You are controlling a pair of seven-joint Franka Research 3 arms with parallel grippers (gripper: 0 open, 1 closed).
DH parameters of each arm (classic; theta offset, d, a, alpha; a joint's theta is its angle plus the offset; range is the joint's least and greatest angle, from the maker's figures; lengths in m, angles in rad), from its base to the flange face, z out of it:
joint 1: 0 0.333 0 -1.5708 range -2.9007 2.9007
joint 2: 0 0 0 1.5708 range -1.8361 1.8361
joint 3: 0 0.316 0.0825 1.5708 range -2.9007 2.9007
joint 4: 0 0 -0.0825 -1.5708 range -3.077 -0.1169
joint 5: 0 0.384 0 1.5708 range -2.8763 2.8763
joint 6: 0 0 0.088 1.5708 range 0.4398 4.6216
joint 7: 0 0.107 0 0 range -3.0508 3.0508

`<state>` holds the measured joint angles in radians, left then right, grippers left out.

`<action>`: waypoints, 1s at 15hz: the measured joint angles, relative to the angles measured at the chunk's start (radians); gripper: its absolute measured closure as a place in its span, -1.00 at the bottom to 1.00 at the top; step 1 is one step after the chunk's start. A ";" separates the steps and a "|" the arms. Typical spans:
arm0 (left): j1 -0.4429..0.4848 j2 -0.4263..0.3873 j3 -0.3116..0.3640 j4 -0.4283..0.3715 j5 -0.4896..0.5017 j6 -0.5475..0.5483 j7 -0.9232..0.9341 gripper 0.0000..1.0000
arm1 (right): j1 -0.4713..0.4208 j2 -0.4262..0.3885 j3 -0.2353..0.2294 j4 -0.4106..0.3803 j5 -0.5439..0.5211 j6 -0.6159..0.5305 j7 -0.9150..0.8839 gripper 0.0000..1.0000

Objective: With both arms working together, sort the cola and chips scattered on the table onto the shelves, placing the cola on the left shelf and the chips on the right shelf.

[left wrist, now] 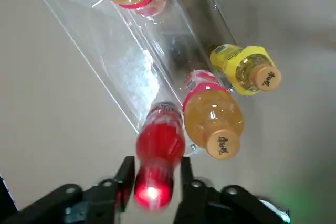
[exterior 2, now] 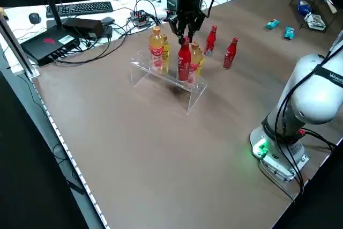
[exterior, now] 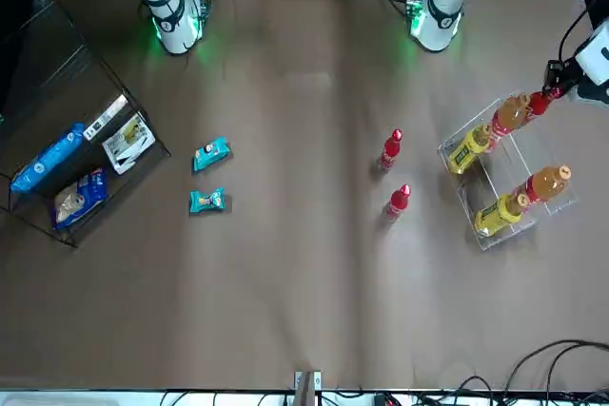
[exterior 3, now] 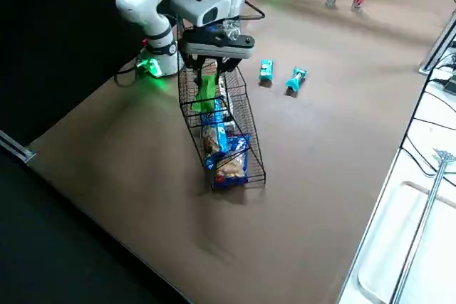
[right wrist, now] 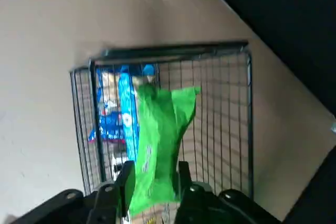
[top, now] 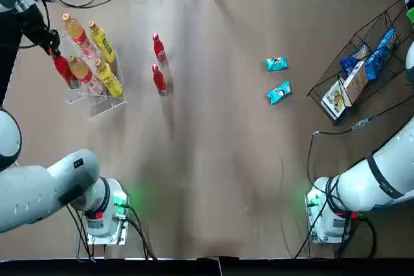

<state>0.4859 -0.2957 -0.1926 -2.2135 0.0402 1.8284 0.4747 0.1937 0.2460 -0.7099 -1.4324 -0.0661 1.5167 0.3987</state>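
Observation:
My left gripper (top: 52,46) is shut on the cap of a red cola bottle (top: 63,68), which stands upright at the outer end of the clear left shelf (top: 97,98). In the left wrist view the fingers (left wrist: 125,174) clasp that bottle (left wrist: 160,140). Two more cola bottles (top: 158,48) (top: 158,79) stand on the table right of the rack. My right gripper (exterior 3: 209,62) is part open around a green chips packet (exterior 3: 206,94), which is in the black wire right shelf (top: 388,21). Two teal chips packets (top: 276,63) (top: 279,92) lie on the table.
Orange and yellow drink bottles (top: 103,46) fill the clear rack. Dark blue packets (top: 372,59) and a tan-and-white box (top: 343,92) lie in the wire basket. Cables and a keyboard (exterior 2: 77,8) line the table's far and left edges. Both arm bases (top: 103,214) (top: 326,214) sit at the near edge.

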 joint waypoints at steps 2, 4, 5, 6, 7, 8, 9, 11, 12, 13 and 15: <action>-0.002 -0.005 -0.009 0.002 0.000 0.000 0.000 -0.24 | 0.039 -0.003 0.002 0.017 0.000 -0.094 -0.001 0.18; -0.002 -0.007 -0.011 0.007 0.000 0.000 0.000 -0.59 | 0.087 -0.009 0.002 0.034 0.000 -0.157 -0.001 0.18; -0.002 -0.008 -0.011 0.016 0.000 0.000 0.000 -0.78 | 0.116 -0.012 0.002 0.044 0.000 -0.180 -0.001 0.18; -0.002 -0.008 -0.011 0.027 0.000 0.000 -0.001 -0.96 | 0.145 -0.015 0.003 0.056 0.000 -0.198 -0.001 0.17; -0.002 -0.009 -0.011 0.043 0.000 -0.005 -0.002 -1.00 | 0.177 -0.019 0.004 0.064 0.000 -0.210 -0.001 0.17; -0.002 -0.010 -0.011 0.059 0.000 -0.013 -0.002 -1.00 | 0.213 -0.022 0.006 0.067 0.001 -0.215 0.000 0.06; -0.002 -0.011 -0.013 0.079 0.000 -0.027 -0.002 -1.00 | 0.251 -0.023 0.007 0.067 0.002 -0.216 0.001 0.02; -0.003 -0.013 -0.025 0.114 0.000 -0.047 -0.006 -1.00 | 0.319 -0.018 0.011 0.062 0.025 -0.212 0.003 0.00; -0.003 -0.012 -0.035 0.130 0.000 -0.049 -0.013 -1.00 | 0.339 -0.011 0.011 0.057 0.058 -0.204 0.004 -0.05; -0.003 -0.012 -0.047 0.148 -0.001 -0.050 -0.025 -1.00 | 0.348 -0.002 0.012 0.043 0.105 -0.179 0.004 -0.07; -0.005 -0.010 -0.070 0.199 -0.018 -0.072 -0.044 -1.00 | 0.350 0.016 0.011 -0.021 0.189 -0.087 0.004 -0.17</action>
<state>0.4809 -0.3053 -0.2622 -2.0149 0.0224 1.7569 0.4304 0.5437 0.2618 -0.6987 -1.4533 0.1227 1.4302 0.4029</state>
